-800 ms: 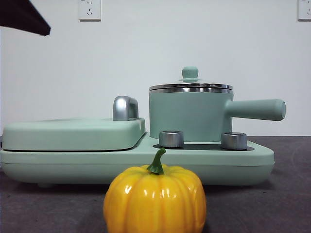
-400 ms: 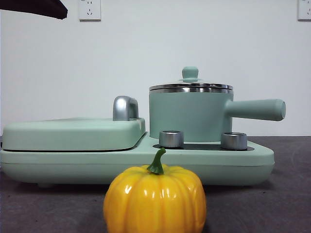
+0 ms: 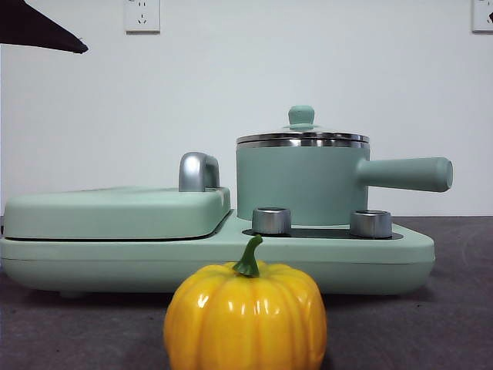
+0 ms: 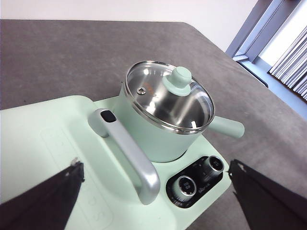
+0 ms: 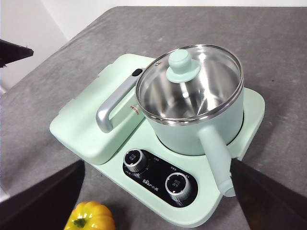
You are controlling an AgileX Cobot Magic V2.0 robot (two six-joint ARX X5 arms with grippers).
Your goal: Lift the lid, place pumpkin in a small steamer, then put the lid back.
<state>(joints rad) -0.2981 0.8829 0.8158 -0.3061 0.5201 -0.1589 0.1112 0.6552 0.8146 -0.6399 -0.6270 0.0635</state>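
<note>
Chrome-rimmed glass lid (image 3: pixel 301 137), mint-green knob (image 5: pixel 182 65) on top: seated on the steamer (image 3: pixel 300 183), closed, level. Through the glass both wrist views show a bare steel interior.

Steamer: mint-green pot, chrome rim, straight side handle (image 3: pixel 404 173) pointing away from the flat cover (image 3: pixel 115 212). Stands on the base (image 3: pixel 216 262), on the side that bears the two chrome dials (image 5: pixel 156 174).

Flat cover: mint-green, wide, with a chrome handle (image 4: pixel 127 153); lies on the base just beside the steamer.

Pumpkin (image 3: pixel 245 316): glossy yellow-orange, ribbed, curved green stem up. Rests on the grey table (image 3: pixel 431 331) in front of the base, apart from it, nearest the front camera; also at the edge of the right wrist view.

Left gripper (image 4: pixel 156 201): above the flat cover, facing the steamer, jaws spread wide, holding nothing.

Right gripper (image 5: pixel 158 199): above the dial side of the base, jaws spread wide, empty.

Front view: one black arm tip (image 3: pixel 38 31) in the upper corner; it is the left arm's.
</note>
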